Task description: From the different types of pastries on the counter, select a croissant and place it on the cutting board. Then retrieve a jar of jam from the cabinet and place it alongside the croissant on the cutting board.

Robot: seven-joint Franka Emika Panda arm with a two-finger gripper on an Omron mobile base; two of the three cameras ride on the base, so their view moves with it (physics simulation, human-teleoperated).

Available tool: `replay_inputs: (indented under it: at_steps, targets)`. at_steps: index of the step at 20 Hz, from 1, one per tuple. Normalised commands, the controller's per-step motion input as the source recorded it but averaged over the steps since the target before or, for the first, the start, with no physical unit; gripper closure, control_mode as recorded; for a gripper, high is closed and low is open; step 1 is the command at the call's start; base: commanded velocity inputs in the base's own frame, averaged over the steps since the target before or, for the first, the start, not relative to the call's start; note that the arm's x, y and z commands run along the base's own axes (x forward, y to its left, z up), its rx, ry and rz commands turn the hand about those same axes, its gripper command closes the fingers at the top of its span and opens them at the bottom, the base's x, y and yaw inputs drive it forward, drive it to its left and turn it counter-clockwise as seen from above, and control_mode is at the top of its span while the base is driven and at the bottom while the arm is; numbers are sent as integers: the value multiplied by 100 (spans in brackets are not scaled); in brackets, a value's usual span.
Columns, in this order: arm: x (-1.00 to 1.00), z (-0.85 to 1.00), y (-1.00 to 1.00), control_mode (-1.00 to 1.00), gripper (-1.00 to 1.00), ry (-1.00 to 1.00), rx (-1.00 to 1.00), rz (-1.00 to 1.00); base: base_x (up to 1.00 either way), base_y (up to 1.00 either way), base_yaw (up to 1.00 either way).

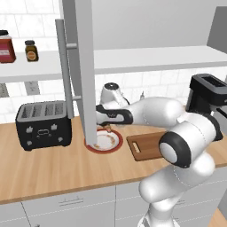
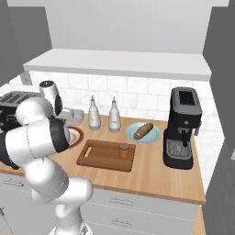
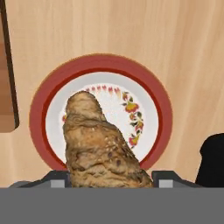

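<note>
The counter (image 2: 151, 176) bears a cutting board (image 2: 101, 158), toaster (image 1: 43, 125) and plates (image 2: 143, 133).

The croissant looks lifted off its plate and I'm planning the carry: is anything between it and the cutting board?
Nothing visible blocks it. The croissant sits in the gripper above the red-rimmed plate; the cutting board lies right beside it, bare except for the jar of jam at its far end.

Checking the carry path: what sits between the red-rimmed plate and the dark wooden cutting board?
Bare countertop separates the red-rimmed plate from the dark wooden cutting board in the hand view.
</note>
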Motion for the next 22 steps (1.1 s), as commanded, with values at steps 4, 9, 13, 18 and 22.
replay_inputs:
  at_steps: [4, 9, 13, 18, 22]
  targets:
    - [0, 16, -48, -100, 100, 4, -19, 19, 0, 0, 0]
    - [-10, 3, -51, -100, 100, 0, -14, 15, 0, 0, 0]
    - [-19, 0, -66, -100, 100, 0, -3, 7, 0, 0, 0]
    - [-17, -1, -74, -100, 100, 0, 0, 1, 0, 0, 0]
    - [-2, -6, -73, -100, 100, 0, 0, 4, 0, 0, 0]
